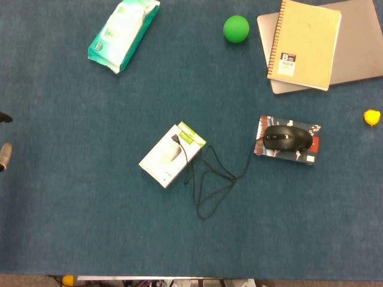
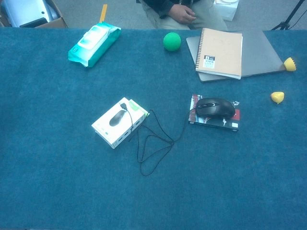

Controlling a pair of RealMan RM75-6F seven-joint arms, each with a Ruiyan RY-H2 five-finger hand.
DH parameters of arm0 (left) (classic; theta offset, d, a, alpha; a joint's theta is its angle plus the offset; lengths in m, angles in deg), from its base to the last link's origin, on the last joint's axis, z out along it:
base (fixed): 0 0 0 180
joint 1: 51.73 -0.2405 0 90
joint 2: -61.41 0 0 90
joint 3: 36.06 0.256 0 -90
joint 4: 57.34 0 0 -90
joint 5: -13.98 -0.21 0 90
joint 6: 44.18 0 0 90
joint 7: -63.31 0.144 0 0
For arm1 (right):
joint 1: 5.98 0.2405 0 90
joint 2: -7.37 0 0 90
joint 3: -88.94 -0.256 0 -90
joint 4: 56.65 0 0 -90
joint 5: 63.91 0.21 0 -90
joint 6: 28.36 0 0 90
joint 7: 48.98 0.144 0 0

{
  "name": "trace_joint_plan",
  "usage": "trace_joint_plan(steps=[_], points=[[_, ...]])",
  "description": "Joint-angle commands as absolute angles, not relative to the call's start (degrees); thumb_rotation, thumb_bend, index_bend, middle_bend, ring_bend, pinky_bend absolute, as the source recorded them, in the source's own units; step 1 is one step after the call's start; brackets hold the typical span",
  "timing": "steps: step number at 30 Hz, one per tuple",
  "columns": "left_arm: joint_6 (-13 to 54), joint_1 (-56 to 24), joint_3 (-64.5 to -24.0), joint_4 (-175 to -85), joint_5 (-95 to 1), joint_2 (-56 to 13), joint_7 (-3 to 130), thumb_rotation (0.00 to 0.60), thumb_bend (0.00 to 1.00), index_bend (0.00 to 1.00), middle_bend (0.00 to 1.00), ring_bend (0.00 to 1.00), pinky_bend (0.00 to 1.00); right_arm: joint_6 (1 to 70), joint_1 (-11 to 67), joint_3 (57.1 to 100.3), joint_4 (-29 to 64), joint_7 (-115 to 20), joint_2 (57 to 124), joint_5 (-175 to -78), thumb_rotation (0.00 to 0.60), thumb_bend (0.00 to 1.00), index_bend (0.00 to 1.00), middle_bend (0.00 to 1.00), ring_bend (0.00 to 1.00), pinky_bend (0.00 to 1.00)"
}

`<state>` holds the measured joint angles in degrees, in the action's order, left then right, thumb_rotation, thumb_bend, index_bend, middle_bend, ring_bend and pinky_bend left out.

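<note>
A black wired mouse sits on a small patterned pad right of centre. Its black cable loops across the cloth and ends with the plug lying on a white and green mouse box at the centre. Only one dark and one pale finger end of my left hand show at the left edge of the head view, well clear of the box and touching nothing I can see. My right hand appears in neither view.
On the blue tablecloth lie a teal wipes pack, a green ball, a spiral notebook on a grey laptop, and a yellow toy. A seated person is beyond the far edge.
</note>
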<state>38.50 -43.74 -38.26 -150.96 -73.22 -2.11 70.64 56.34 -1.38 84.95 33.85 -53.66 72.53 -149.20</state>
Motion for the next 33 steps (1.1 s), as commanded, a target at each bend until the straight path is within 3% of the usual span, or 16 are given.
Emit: trace_joint_plan(steps=[1, 11, 23, 33], points=[[38.4, -43.6, -38.2, -150.7, -73.4, -2.2, 70.2, 0.600, 0.37, 0.33, 0.32, 0.24, 0.23, 56.5, -1.5, 85.0, 34.1, -53.8, 72.4, -149.2, 0.600, 0.41, 0.57, 0.48, 0.41, 0.50], [36.2, -41.4, -37.9, -150.1, -75.9, -0.7, 67.0, 0.600, 0.37, 0.33, 0.32, 0.24, 0.23, 57.0, -1.6, 85.0, 35.1, -54.4, 71.9, -149.6, 0.600, 0.41, 0.57, 0.48, 0.41, 0.50], [26.1, -30.7, -38.0, -148.1, -83.3, 1.1, 57.9, 0.600, 0.37, 0.34, 0.32, 0.24, 0.23, 55.9, -0.8, 84.7, 36.4, -55.7, 71.4, -149.5, 0.600, 0.41, 0.57, 0.47, 0.41, 0.50], [18.6, -20.6, -37.1, -143.4, -89.8, -3.2, 53.0, 0.600, 0.37, 0.33, 0.32, 0.24, 0.23, 55.7, -0.6, 84.8, 38.1, -56.8, 70.8, -149.7, 0.600, 0.41, 0.57, 0.47, 0.41, 0.50]])
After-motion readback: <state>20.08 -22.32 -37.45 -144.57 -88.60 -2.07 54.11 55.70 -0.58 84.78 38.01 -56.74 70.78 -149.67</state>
